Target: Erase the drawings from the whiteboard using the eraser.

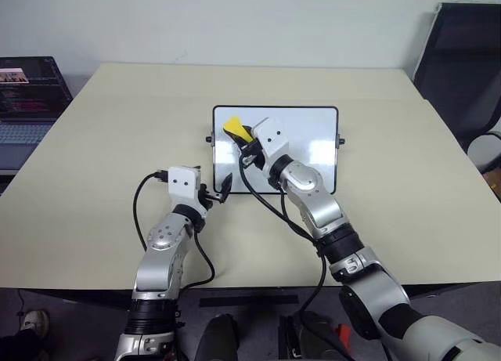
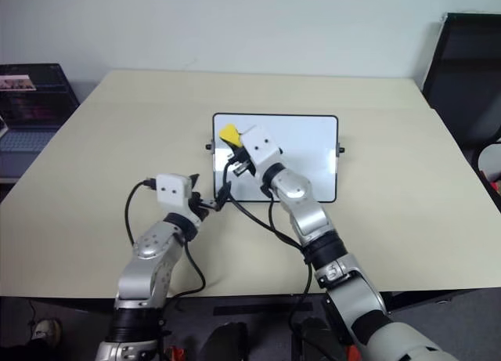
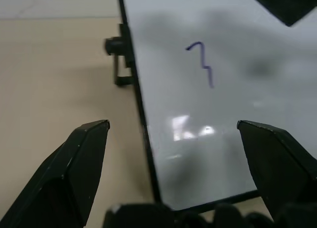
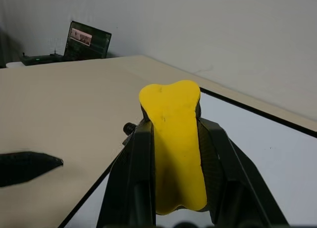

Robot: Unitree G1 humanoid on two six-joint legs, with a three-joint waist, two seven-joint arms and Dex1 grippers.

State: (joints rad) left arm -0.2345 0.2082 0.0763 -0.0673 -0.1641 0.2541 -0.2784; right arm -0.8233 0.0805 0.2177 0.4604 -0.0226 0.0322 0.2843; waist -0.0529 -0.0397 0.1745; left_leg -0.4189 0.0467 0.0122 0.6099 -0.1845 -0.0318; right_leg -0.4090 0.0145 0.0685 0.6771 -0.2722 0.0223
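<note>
We see the left fingers (image 1: pixel 220 190) spread wide at the whiteboard's (image 1: pixel 313 134) near left corner above the surface (image 1: pixel 117 142). Right fingers (image 1: pixel 244 142) clamp the yellow eraser (image 1: pixel 234 128) over the board's far left; one squiggle (image 3: pixel 202 63) visible.

Squeezed between the right gripper's (image 4: pixel 173 163) matt black plastic fingers (image 4: pixel 136 173), the eraser (image 4: pixel 173 139) looks soft, foamy; beyond it, the whiteboard (image 4: pixel 277 173) is smooth, glossy.

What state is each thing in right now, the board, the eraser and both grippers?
whiteboard: flat on the table, one squiggle showing.
eraser: squeezed between the right gripper's fingers, above the board.
right gripper: shut on the eraser.
left gripper: open at the board's corner.
</note>
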